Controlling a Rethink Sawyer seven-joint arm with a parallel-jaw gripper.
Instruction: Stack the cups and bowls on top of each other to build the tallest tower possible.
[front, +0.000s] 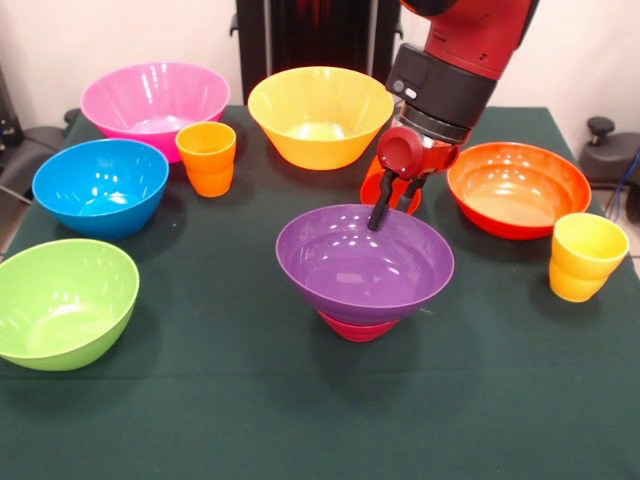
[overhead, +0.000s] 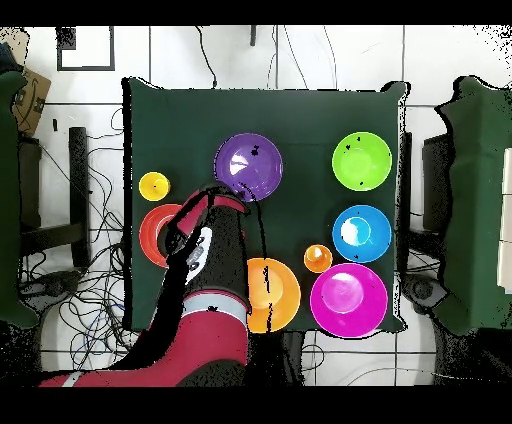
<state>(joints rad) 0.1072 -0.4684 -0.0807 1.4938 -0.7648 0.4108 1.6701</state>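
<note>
Standing near the middle of the dark green table (front: 200, 400), a purple bowl (front: 364, 262) is seen resting on a small magenta-red bowl (front: 357, 327), of which only the lower part shows beneath it; this pair forms the tower so far. The gripper (front: 385, 215) is held at the far rim of the purple bowl, one tip of its dark fingers (front: 378, 212) just inside that rim; whether the rim is actually pinched cannot be told. Behind the gripper a red-orange cup (front: 378, 190) is partly hidden. An orange-red bowl (front: 518, 187) and a yellow cup (front: 586, 256) are placed to the right in the front view. A yellow bowl (front: 320, 115), a pink bowl (front: 155, 103), an orange cup (front: 207, 157), a blue bowl (front: 100, 186) and a green bowl (front: 62, 302) are spread along the back and left.
</note>
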